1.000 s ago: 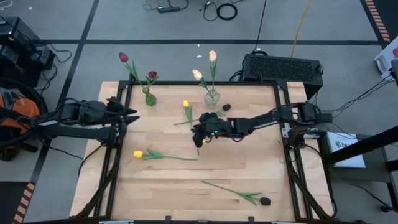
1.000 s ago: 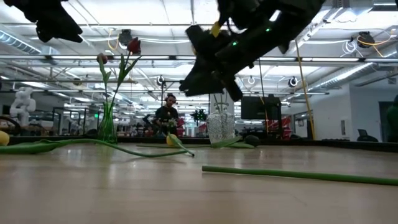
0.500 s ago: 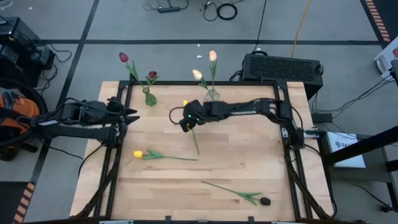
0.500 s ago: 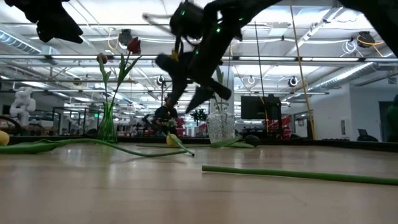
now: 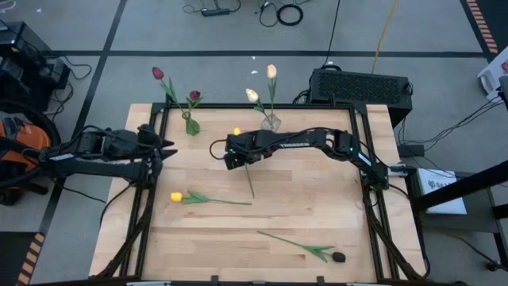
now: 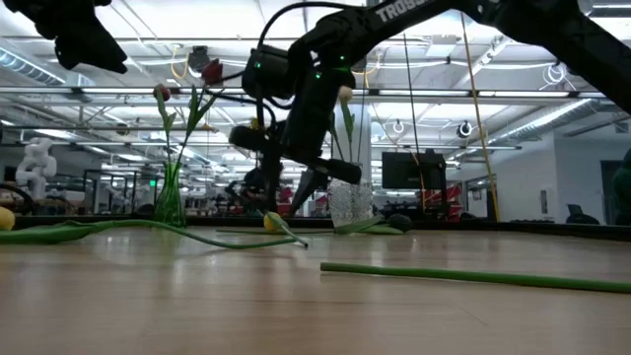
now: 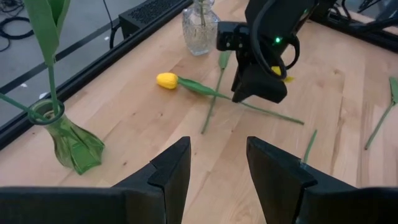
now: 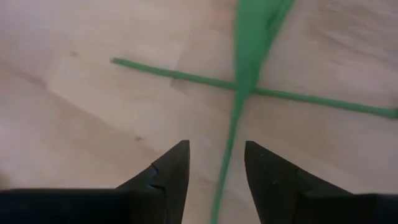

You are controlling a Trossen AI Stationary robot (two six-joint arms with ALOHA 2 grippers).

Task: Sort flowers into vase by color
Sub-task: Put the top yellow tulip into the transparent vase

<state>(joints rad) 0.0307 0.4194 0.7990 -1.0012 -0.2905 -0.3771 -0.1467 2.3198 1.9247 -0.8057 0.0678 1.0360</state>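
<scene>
My right gripper point(image 5: 228, 152) is open and hovers low over a yellow tulip point(image 7: 166, 80) lying on the table between the two vases. In the right wrist view its fingers point(image 8: 216, 149) stand on either side of a green stem with a leaf point(image 8: 239, 106), which crosses a second stem point(image 8: 180, 74); I see no touch. The green vase point(image 5: 190, 125) holds two dark red tulips, and the clear vase point(image 5: 271, 121) holds two cream-peach ones. Another yellow tulip point(image 5: 176, 196) and a dark tulip point(image 5: 339, 257) lie flat on the table. My left gripper point(image 5: 165, 145) waits open at the left edge.
The two vases stand along the far edge, the clear one point(image 6: 348, 202) close behind my right gripper point(image 6: 286, 187). A black box point(image 5: 361, 84) sits beyond the far right corner. Bare wood lies in the middle and near left point(image 5: 198, 246) of the table.
My right gripper has swung from the table's middle toward the left and far edge and come down lower, ending over the yellow tulip near the vases. The flowers and vases have stayed where they were.
</scene>
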